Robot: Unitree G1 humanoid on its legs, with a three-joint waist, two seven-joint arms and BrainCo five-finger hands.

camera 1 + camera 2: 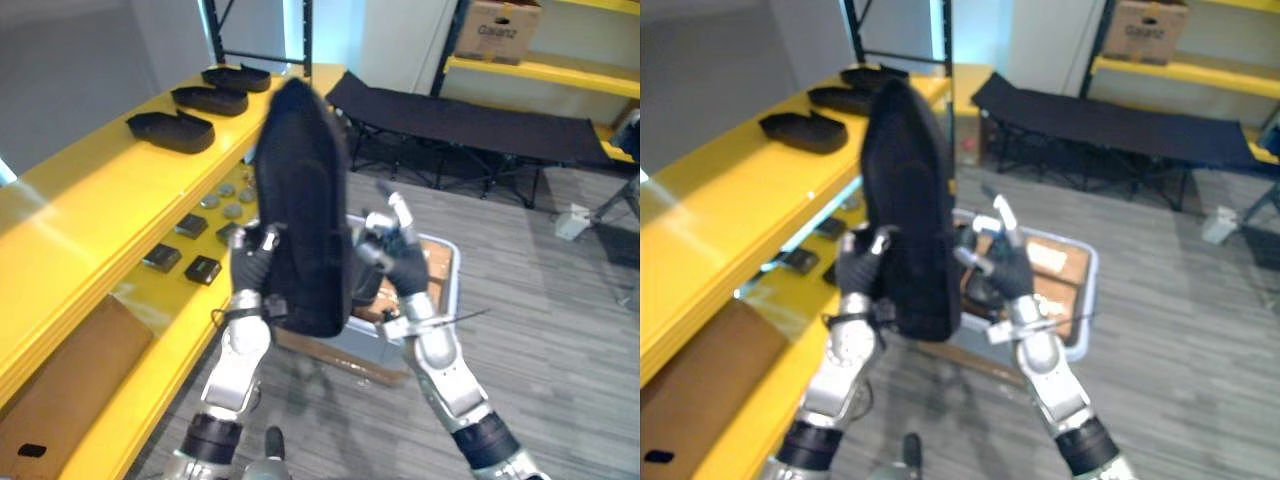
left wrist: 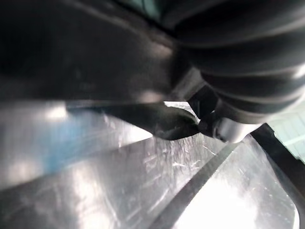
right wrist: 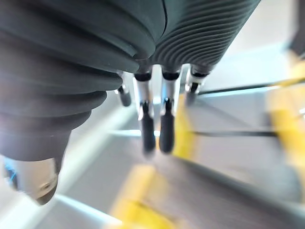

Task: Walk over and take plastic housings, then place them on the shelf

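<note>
- Left hand (image 1: 252, 268): raised in front of the robot, its fingers curled onto the lower left edge of the housing (image 1: 298, 190), gripping it.
- In the left wrist view the housing's dark surface lies right against the hand.
- Right hand (image 1: 398, 258): raised on the other side, relaxed, with its fingers (image 3: 148, 125) straight and pointing up, curled round nothing.
- Its thumb side is just beside the housing's lower right edge; I cannot tell if it touches.
- Housing: a long black plastic shell, held upright between the two hands with its narrow rounded end up. It is in the air, beside the shelf (image 1: 90, 205) and not on it.
- Shelf: yellow, running along the robot's left.
- On its top board, towards the far end, lie the other housings (image 1: 170, 131), three black ones in a row, all well apart from the held one.
- On the lower board sit small black blocks (image 1: 202, 269) and, further along, grey discs (image 1: 226, 200).
- A cardboard sheet (image 1: 62, 385) rests on the near end of that lower board.
- Behind the hands, on the grey plank floor (image 1: 560, 330), stands a pale bin (image 1: 452, 280) with cardboard (image 1: 436, 262) in it.
- Further back is a black cot (image 1: 470, 125).
- Above the cot, on a second yellow rack (image 1: 560, 72), sits a box (image 1: 497, 30).
</note>
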